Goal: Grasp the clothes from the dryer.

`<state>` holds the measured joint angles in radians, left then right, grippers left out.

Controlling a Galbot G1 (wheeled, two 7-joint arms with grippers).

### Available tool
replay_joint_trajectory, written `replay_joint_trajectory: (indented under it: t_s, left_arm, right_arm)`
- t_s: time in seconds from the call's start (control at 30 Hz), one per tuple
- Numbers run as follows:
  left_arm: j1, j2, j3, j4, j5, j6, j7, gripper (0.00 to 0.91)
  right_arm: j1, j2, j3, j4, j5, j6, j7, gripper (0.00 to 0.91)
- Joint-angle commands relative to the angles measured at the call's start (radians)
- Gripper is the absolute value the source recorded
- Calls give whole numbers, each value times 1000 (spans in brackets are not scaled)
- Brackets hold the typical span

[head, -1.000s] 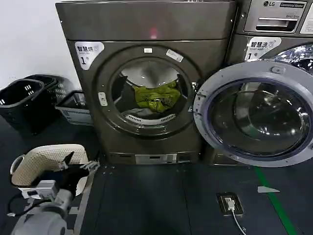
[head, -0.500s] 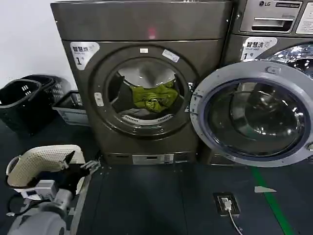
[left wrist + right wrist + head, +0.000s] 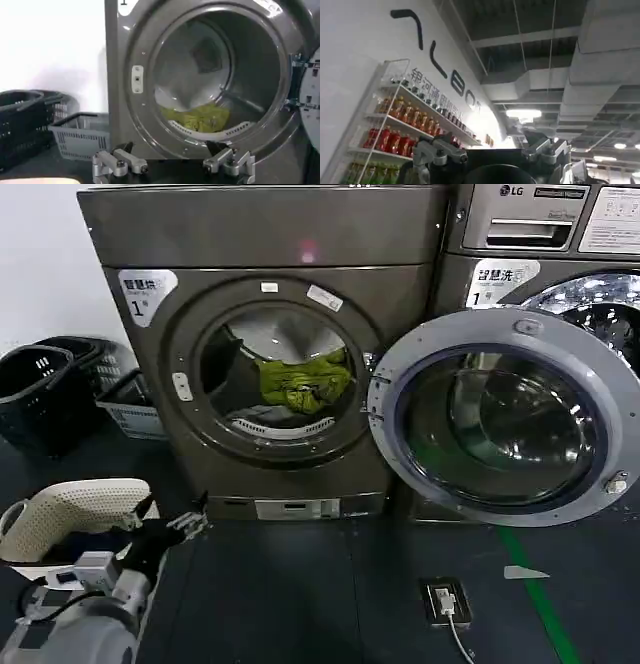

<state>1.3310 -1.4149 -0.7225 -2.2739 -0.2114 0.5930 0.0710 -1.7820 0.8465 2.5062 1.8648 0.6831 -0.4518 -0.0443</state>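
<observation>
- The dryer (image 3: 270, 374) is sliding leftward in the head view, so the robot seems to be repositioning toward it
- The green clothes (image 3: 303, 382) are sitting inside the drum, untouched
- The left hand (image 3: 172, 162) is hanging low before the opening, fingers apart and holding nothing
- The right hand (image 3: 490, 155) is pointing up at the ceiling, fingers apart, idle

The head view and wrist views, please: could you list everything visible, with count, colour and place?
Dryer: one, dark grey, centre, door swung open to its right.
Clothes: yellow-green bundle, inside the drum.
Second machine: one, grey, right of the dryer.
Baskets: two black and one grey, left of the dryer.
White basket: one, floor, lower left.
Floor socket: one, black, in front.
Left gripper: open, low, facing the drum.
Right gripper: open, pointed at the ceiling.
</observation>
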Motion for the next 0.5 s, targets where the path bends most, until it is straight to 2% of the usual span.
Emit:
replay_joint_trajectory:
  t_s: [0.03, 0.2, 0.37, 0.5]
  left_arm:
    - [1, 1, 0, 1, -1, 0, 3, 907]
    - [2, 4, 0, 1, -1, 0, 7, 907]
    - [2, 6, 0, 3, -3, 0, 10, 907]
    - [-1, 6, 1, 4, -3, 0, 12, 907]
  right_arm:
    - [0, -1, 0, 1, 1, 1, 0, 907]
    - [3, 1, -7, 3, 0, 7, 1, 907]
    - [4, 1, -16, 1, 8, 55, 3, 907]
    - [7, 3, -19, 10, 33, 60, -12, 907]
